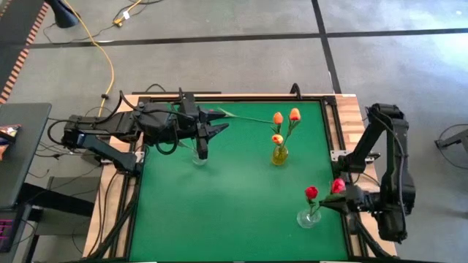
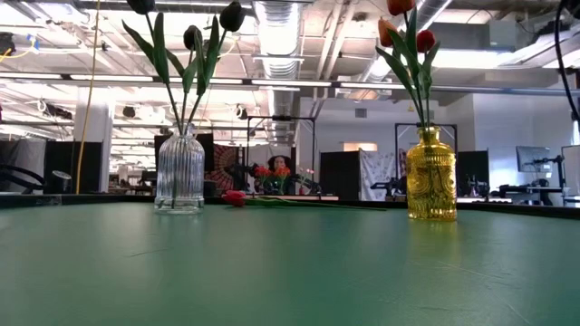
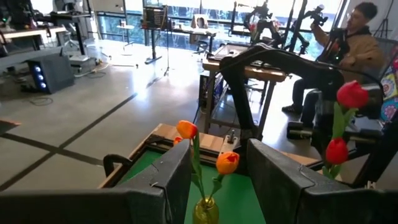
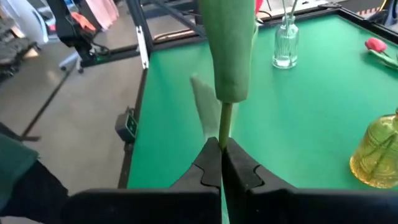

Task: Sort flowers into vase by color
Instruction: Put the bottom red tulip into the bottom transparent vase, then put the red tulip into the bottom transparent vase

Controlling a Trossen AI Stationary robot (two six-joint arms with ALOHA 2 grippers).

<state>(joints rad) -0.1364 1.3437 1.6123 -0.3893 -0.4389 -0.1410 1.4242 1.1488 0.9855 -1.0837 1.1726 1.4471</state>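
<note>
A red flower (image 1: 338,185) is clamped by its stem in the right jaws (image 4: 221,163) beside the clear vase (image 1: 308,217); a slip could topple it. The left jaws (image 3: 219,180) are spread, empty.

You have two clear vases (image 1: 199,157) and one yellow vase (image 1: 279,155) on the worktop (image 1: 219,204). Count three orange tulips (image 1: 278,118), three black tulips (image 2: 232,15) and three red tulips (image 1: 311,192).

Three orange tulips (image 1: 285,123) stand in the yellow vase (image 1: 279,155). One red tulip (image 1: 311,193) stands in a clear vase (image 1: 308,218); another (image 1: 337,185) is pinched by its stem in the right gripper (image 4: 221,163). Black tulips (image 2: 195,34) fill the ribbed vase (image 2: 179,172) under the left gripper (image 1: 202,145).
</note>
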